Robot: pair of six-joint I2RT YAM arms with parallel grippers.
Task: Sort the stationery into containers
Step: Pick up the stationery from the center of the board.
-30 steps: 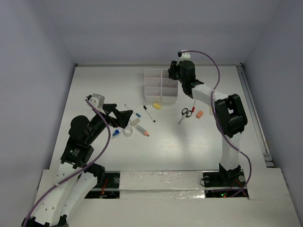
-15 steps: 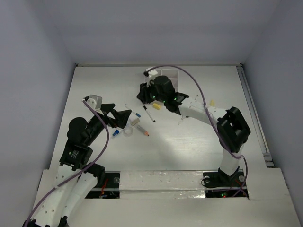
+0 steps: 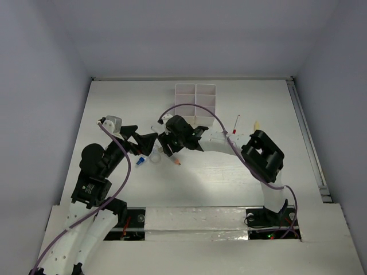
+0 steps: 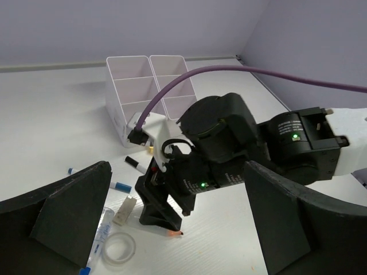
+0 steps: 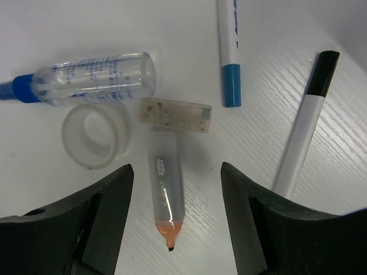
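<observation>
From above, the right gripper (image 3: 172, 150) is reaching over the loose stationery. The left gripper (image 3: 148, 140) is hovering just beside it, probably holding off so that the arms do not collide. The organiser tray (image 3: 195, 94) is standing beyond both, well apart from the fingers.

In the left wrist view, the left fingers (image 4: 69, 212) are standing wide apart and holding nothing. Between them the right gripper (image 4: 163, 215) is pointing down at the desk (image 4: 57, 126).

In the right wrist view, the right fingers (image 5: 97, 223) are apart, one on each side of the tube with the orange tip (image 5: 163, 189), and are not touching it. The tube is lying lengthwise between them, so closing would catch its narrow body. The tape roll (image 5: 94, 137) and a speckled eraser (image 5: 175, 113) are lying just ahead of the fingertips. I cannot tell whether the eraser is touching the tube.
</observation>
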